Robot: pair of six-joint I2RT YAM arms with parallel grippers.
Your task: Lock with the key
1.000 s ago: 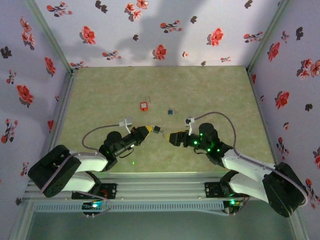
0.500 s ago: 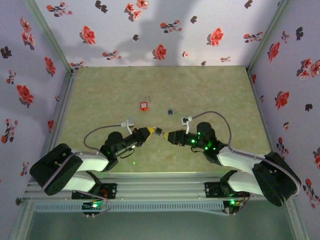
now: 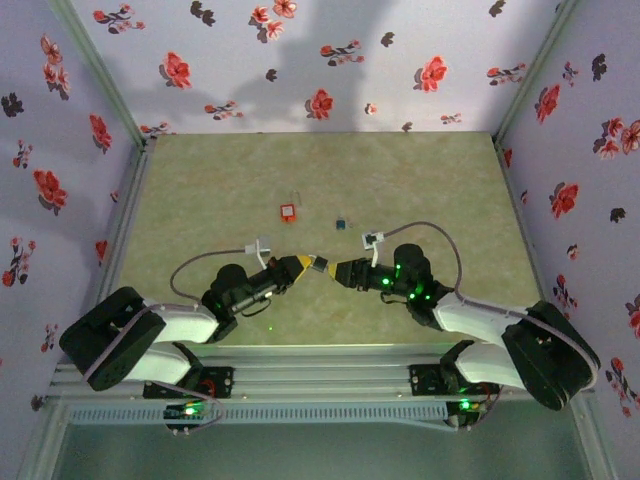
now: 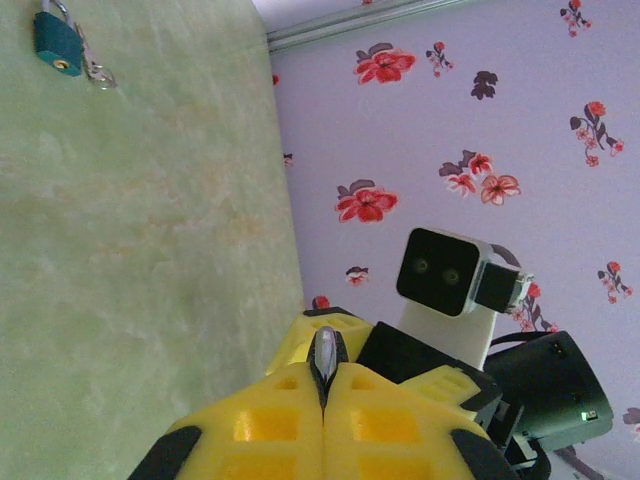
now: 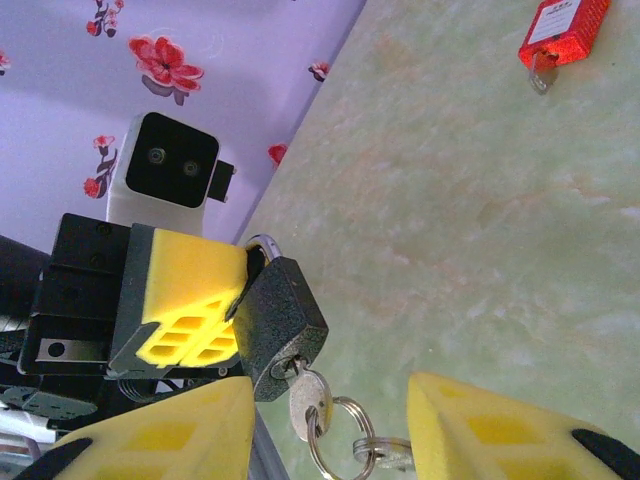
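Top view, left to right. The left arm (image 3: 150,335) reaches in from the near left edge toward the middle of the table (image 3: 430,180). The left gripper (image 3: 304,264) has its yellow fingers (image 4: 300,425) pressed together, pinching the thin silvery shackle of a dark padlock (image 3: 320,264). In the left wrist view the shackle shows as a narrow metal sliver in the seam between the two fingers.

In the right wrist view the dark padlock's body hangs tilted just beyond the left gripper's fingertips. The key (image 5: 308,398), a small silvery one, sits in the keyhole at the padlock's lower end. A ring (image 5: 340,437) is threaded through its head.

The right gripper (image 3: 339,270) faces the left one, tip to tip, with the dark padlock between them. Its two yellow fingers are spread. In the right wrist view one stands on each side of the key and ring, and neither touches them. The right arm (image 3: 500,335) runs back to the near right edge.

Farther out on the table, apart from both grippers, lie two more locks. A red padlock (image 3: 288,212) is on the left and a teal padlock (image 3: 342,224) on the right, each with a small metal piece at one end. Flowered walls (image 3: 300,60) enclose the table on three sides.
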